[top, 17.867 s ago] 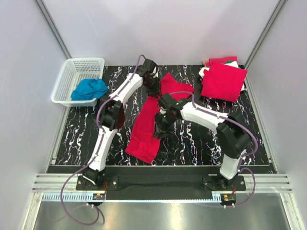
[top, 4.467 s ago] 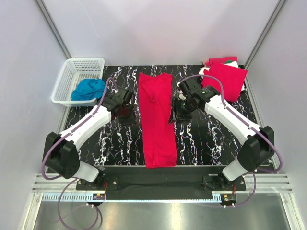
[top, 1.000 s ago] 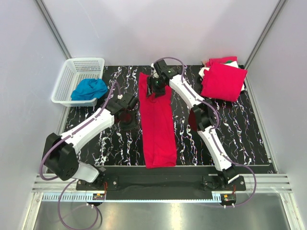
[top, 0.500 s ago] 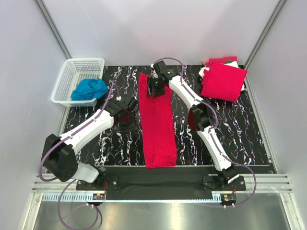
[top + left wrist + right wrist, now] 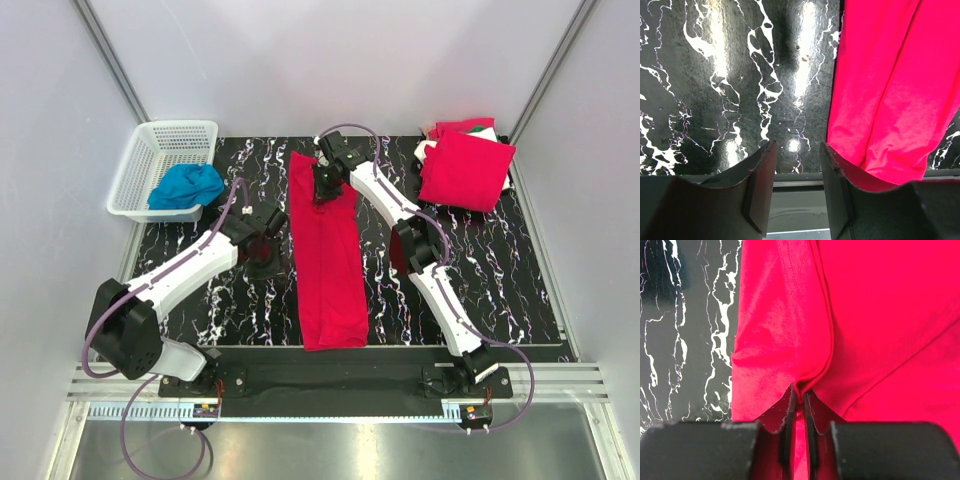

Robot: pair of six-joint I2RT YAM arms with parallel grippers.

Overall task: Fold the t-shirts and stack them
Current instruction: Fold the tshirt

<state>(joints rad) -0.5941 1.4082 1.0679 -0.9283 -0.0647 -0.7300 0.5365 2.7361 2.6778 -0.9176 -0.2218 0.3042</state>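
Note:
A red t-shirt (image 5: 328,250), folded into a long narrow strip, lies down the middle of the black marbled table. My right gripper (image 5: 325,187) is at the strip's far end, shut on a pinched fold of the red fabric (image 5: 799,390). My left gripper (image 5: 263,262) is open and empty just left of the strip, above bare table; its wrist view shows the shirt's near end (image 5: 890,90) to the right of the fingers (image 5: 761,190). A stack of folded red t-shirts (image 5: 465,168), with white and green showing underneath, sits at the back right.
A white plastic basket (image 5: 140,170) holding a blue cloth (image 5: 187,186) stands at the back left, on the table. Grey walls close in both sides. The table's front edge rail (image 5: 330,352) runs just beyond the shirt's near end.
My right gripper has settled lower on the shirt's far end and closed on a fold. My left gripper has shifted left, away from the strip, and nearer the front edge.

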